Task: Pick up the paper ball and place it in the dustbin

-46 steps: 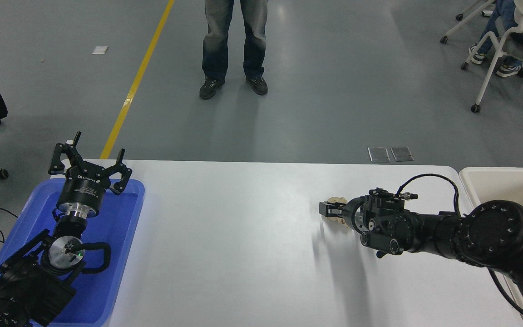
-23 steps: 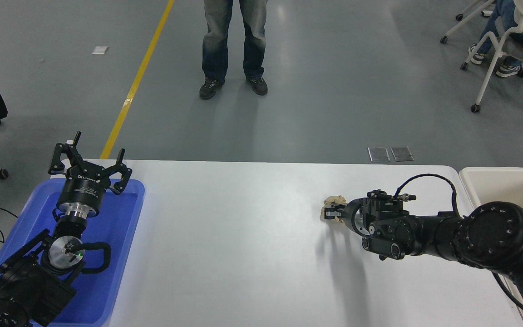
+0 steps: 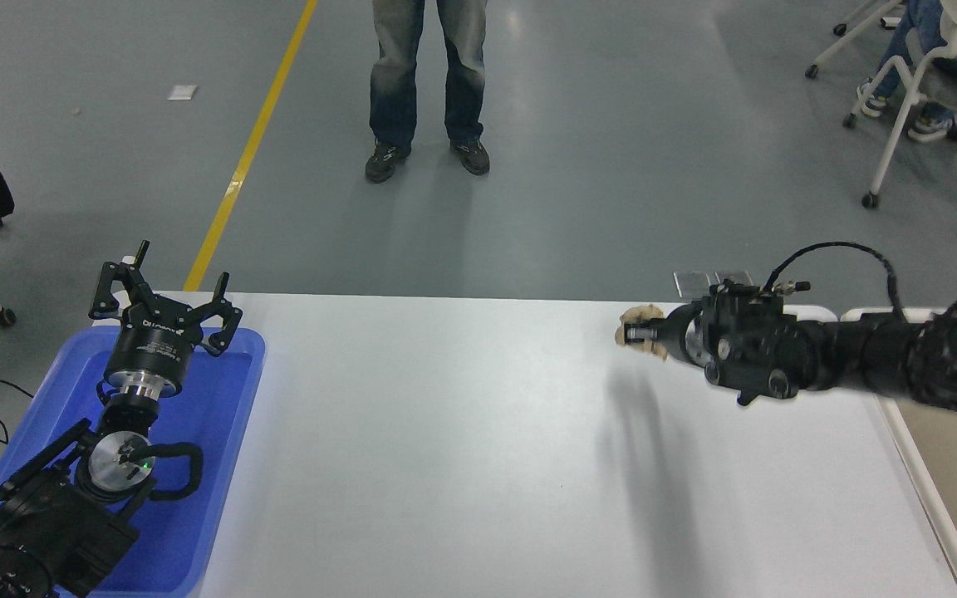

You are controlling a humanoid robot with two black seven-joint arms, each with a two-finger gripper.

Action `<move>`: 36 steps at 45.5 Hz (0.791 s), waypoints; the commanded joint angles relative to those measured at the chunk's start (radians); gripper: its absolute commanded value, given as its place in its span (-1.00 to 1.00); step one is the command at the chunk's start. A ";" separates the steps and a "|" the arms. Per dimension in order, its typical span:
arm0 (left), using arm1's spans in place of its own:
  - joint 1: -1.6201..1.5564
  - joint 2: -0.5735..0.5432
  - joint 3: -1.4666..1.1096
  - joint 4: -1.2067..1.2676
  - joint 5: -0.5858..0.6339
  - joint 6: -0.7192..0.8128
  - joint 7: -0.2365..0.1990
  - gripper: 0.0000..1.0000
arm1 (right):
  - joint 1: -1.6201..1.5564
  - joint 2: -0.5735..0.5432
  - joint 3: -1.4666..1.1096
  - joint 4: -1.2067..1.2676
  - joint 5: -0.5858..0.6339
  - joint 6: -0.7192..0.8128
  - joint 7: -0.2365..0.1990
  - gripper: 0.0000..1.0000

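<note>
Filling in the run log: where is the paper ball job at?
Pickup looks done: the right hand is shut on the paper ball and holds it above the table. In hand: carrying it. Left: move over the dustbin at the right edge and release. The left hand is parked over the blue tray.

From my station the table (image 3: 462,448) reads as a smooth white laminate with a soft satin sheen, and the blue tray (image 3: 221,465) at its left looks like glossy moulded plastic catching a pale highlight along its rim. The paper ball (image 3: 641,316) is matt tan paper, rough and deeply creased, pinched in the right hand (image 3: 630,334), whose housing is matt black with small shiny screw heads. The left hand (image 3: 164,309) is matt black too, above a bright polished metal collar; the dustbin (image 3: 927,490) rim looks smooth cream plastic.
</note>
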 commanded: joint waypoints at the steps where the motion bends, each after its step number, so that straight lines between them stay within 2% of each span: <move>1: 0.000 0.000 0.000 0.000 0.001 0.001 0.000 1.00 | 0.230 -0.169 -0.018 0.160 0.000 0.137 -0.004 -1.00; 17: 0.000 0.000 0.000 0.000 0.000 0.001 0.000 1.00 | 0.474 -0.300 -0.020 0.217 -0.003 0.319 -0.007 -1.00; 36: 0.000 0.000 0.000 0.000 0.001 0.001 0.000 1.00 | 0.534 -0.337 -0.035 0.218 -0.004 0.369 -0.006 -1.00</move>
